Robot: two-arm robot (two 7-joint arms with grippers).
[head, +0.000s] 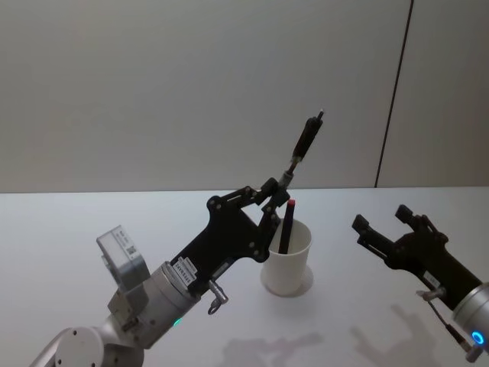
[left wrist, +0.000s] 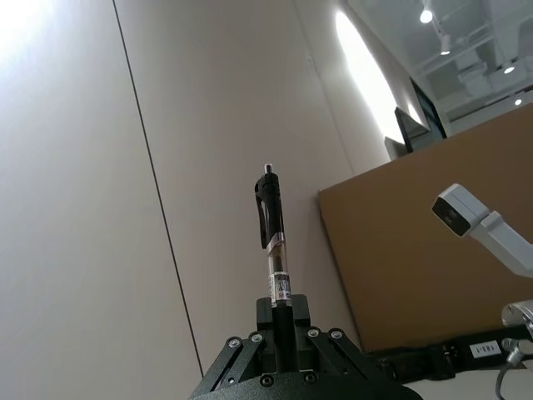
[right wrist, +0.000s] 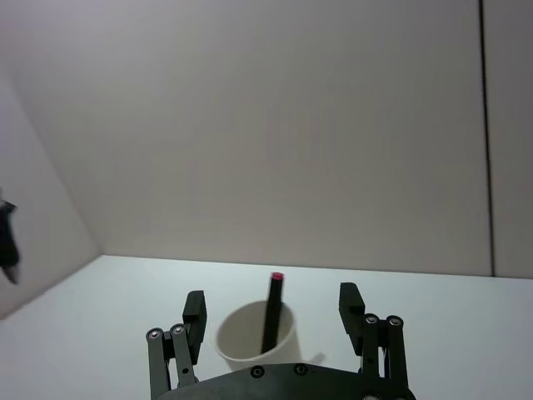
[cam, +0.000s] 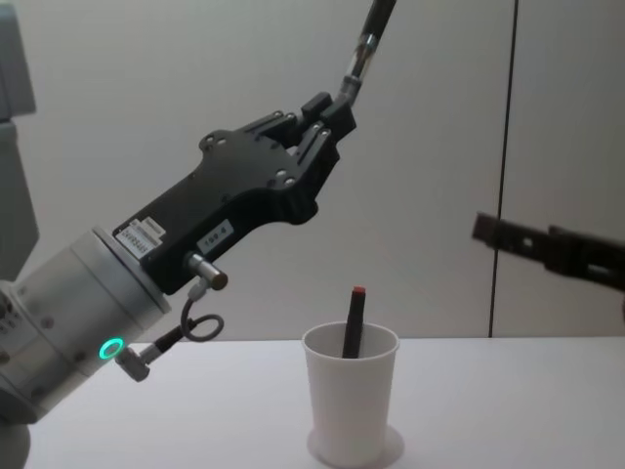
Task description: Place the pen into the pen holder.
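So the job's about half done, I'd say. The left end effector (head: 273, 191) is clamped tight on the lower barrel of a black click pen (head: 303, 145). It's holding the pen up in the air with the clip and clicker end pointing up and leaning toward the robot's right. From the chest view that's well above the pen holder (cam: 352, 410), a plain white paper cup standing upright on the white surface (head: 114, 222). I can't really tell whether the pen is lined up over the opening or sits off to one side in depth.

There's already another pen in the cup, a dark one with a red top (head: 286, 225) leaning on the rim, so don't mix that up with the one being carried.

The right end effector (head: 382, 218) hovers off to the right of the cup, fingers spread wide, holding nothing and pointing at it.

What's left, as I read it: get the pen over the mouth, bring it down and let go. None of that is done yet.
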